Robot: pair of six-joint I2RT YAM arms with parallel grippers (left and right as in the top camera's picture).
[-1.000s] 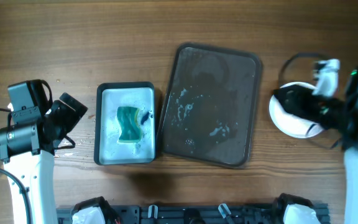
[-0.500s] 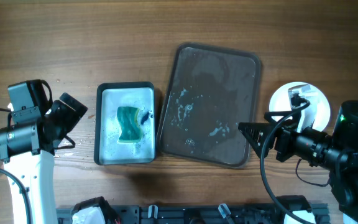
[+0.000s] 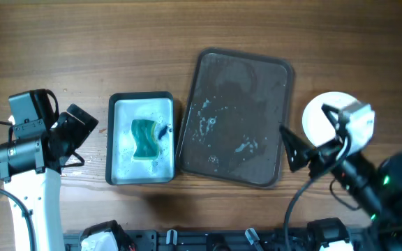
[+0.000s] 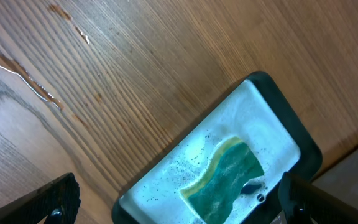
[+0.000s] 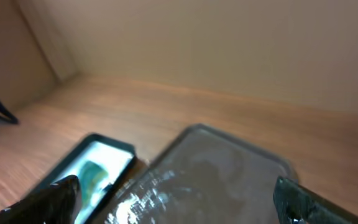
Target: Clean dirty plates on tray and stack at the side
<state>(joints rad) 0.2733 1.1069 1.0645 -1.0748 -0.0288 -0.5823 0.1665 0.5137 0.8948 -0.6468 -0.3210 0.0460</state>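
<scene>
Right end effector (image 3: 289,148) first: it's spread wide and there's nothing in it. From its own camera the two dark fingers (image 5: 51,199) sit at opposite bottom corners of the view, with only open air between them. It hangs over the tray's right edge, about halfway along, and points in across the tray (image 3: 250,77).

The tray itself carries no plates. It's just dark brown with pale, foamy wet streaks across the lower middle.

The plates (image 3: 319,115) are off it, a round white shape on the surface (image 3: 82,42) just beside the tray's right edge. The right arm's white wrist covers their lower right part, and from above I can't tell how many are stacked there.

Over on the other side, the left end effector (image 3: 82,139) is just as wide open and just as empty. Its fingers (image 4: 48,202) frame part of the basin, and it points toward the basin (image 3: 110,139) but stays clear of it.

That basin sits just left of the tray, its right rim about touching the tray's left edge. It's whitish and sudsy inside, with a green and yellow sponge (image 3: 145,138) lying in the middle and a blue smear on the sponge's right side.
</scene>
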